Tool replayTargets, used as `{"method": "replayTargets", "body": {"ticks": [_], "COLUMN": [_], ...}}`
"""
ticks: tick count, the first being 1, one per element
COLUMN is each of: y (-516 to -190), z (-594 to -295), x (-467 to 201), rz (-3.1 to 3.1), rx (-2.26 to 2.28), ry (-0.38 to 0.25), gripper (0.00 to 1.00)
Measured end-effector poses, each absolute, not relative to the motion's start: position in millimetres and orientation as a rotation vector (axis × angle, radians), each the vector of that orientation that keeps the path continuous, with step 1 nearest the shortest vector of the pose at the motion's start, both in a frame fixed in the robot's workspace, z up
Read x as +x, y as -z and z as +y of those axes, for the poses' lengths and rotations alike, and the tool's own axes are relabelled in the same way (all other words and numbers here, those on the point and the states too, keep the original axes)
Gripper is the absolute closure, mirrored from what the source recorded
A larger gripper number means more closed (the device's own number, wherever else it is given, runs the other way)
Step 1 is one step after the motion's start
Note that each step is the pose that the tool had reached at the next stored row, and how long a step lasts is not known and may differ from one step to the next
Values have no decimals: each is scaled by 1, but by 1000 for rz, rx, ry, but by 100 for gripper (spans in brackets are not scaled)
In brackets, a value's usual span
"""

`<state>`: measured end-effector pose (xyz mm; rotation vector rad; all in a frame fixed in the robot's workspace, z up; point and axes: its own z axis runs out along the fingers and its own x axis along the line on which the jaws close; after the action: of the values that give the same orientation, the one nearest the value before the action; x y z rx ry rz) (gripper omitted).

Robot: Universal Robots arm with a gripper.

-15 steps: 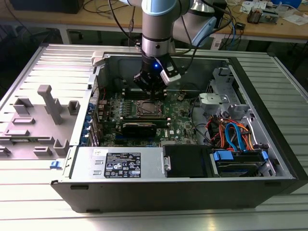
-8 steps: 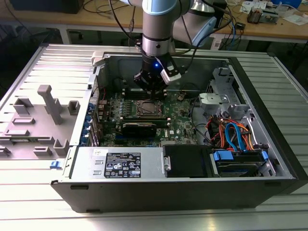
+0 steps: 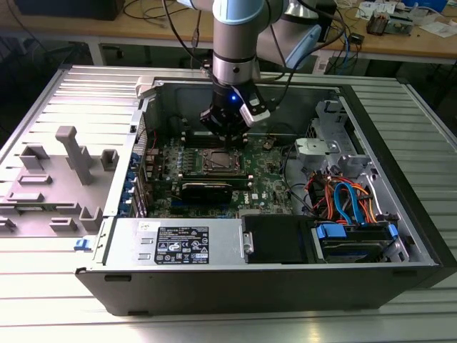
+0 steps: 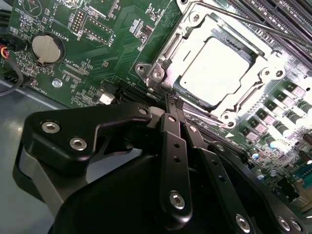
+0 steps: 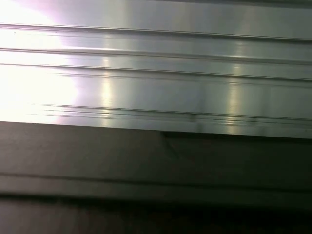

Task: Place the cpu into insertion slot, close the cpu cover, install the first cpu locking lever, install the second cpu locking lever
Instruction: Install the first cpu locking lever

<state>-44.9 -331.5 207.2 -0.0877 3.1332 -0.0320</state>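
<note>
1. In the exterior view an open computer case [image 3: 400, 236] lies on its side on a ribbed metal table [image 3: 43, 250], with the green circuit board [image 3: 268, 187] showing on its floor.
2. The arm [image 3: 239, 43] comes straight down into the case from the far side, and the gripper [image 3: 227, 136] hangs just above the insertion slot [image 3: 220, 161], near the middle of the board.
3. In the second wrist view the gripper [image 4: 171, 100] has its black fingers [image 4: 174, 146] drawn together — their tips meet at a narrow point with nothing held between them.
4. That point sits at the near edge of the slot, just beside the corner screw of the metal frame; whether it touches the frame I cannot tell.
5. The cpu [image 4: 210, 69] lies flat in the insertion slot [image 4: 161, 58], its silver top glaring in the light.
6. The cpu cover [image 4: 265, 80] is down around the chip — a silver frame with the chip showing through its cut-out middle.
7. A thin lever rod [image 4: 258, 24] runs along the far side of the slot (whether it is latched is unclear).
8. A round coin battery [image 4: 48, 48] sits on the board well apart from the slot.
9. Orange and blue cables [image 3: 343, 196] bunch at the exterior view's right of the case.
10. A grey plastic fixture [image 3: 71, 153] stands on the table at the exterior view's left.
</note>
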Motion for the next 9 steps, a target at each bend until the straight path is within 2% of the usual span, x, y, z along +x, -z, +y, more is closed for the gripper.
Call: {"method": "replayTargets", "body": {"ticks": [9], "y": [-206], "z": [-332], "x": [-45], "rz": [3133], "rx": [-88], "ry": [32], "gripper": [89]}}
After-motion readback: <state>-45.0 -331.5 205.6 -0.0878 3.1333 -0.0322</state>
